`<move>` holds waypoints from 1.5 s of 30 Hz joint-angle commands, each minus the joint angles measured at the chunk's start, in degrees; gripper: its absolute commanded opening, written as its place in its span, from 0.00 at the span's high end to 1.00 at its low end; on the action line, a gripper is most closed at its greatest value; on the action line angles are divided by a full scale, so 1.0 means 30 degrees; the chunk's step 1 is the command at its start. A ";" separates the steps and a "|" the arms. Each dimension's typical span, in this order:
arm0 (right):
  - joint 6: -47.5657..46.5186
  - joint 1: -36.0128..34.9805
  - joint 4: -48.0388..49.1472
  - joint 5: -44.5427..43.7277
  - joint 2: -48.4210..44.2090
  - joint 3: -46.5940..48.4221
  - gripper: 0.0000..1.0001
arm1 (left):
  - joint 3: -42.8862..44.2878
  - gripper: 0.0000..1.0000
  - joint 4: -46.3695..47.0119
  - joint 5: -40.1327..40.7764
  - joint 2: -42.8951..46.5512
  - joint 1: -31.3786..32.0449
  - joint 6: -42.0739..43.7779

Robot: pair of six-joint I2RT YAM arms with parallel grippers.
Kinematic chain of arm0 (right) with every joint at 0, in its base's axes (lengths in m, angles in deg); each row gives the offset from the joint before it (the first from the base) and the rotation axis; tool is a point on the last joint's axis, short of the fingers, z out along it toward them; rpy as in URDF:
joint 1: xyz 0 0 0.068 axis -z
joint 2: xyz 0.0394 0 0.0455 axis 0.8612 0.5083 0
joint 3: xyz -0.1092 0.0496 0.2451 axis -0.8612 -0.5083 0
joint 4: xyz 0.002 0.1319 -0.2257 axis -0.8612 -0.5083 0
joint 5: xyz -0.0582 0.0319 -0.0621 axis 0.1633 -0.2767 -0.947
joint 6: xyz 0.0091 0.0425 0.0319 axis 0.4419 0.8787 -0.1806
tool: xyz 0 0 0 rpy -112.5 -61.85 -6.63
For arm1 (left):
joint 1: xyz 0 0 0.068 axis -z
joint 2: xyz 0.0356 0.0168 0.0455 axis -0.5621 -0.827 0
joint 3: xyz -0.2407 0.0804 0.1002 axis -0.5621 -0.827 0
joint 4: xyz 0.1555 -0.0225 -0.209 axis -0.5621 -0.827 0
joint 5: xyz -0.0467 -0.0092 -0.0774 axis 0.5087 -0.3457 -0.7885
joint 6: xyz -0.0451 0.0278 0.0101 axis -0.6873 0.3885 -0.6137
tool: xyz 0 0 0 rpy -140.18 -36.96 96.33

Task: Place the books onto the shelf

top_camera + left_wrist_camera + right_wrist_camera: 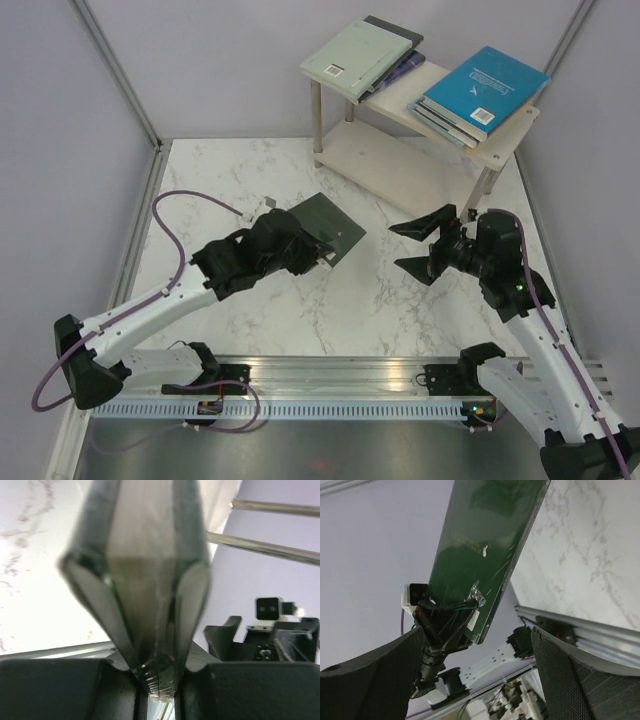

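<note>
My left gripper is shut on the near edge of a dark green book, holding it tilted above the marble table. In the left wrist view the book's page edge runs up from between the closed jaws. My right gripper is open, facing left toward that book, about a hand's width away. The right wrist view shows the green cover between its spread fingers. The shelf stands at the back right. Its top board carries a stack topped by a pale mint book and another topped by a cyan book.
The shelf's lower board is bare. Metal frame posts and grey walls close in the left, back and right sides. An aluminium rail with the arm bases runs along the near edge. A purple cable loops over the left arm.
</note>
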 commanded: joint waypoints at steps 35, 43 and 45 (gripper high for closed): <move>0.6814 -0.3316 0.8624 -0.1862 0.3976 0.0683 0.80 | 0.0861 0.98 0.8592 -0.4522 0.0900 -0.0540 -0.2483; 0.5848 -0.3287 0.8508 -0.2390 0.4534 0.2440 1.00 | 0.0714 0.61 0.7426 -0.5723 0.1220 -0.0540 -0.1577; 0.5701 -0.3315 0.8420 -0.2535 0.4564 0.2589 1.00 | 0.0773 0.54 0.6194 -0.6131 0.1397 -0.0598 -0.0994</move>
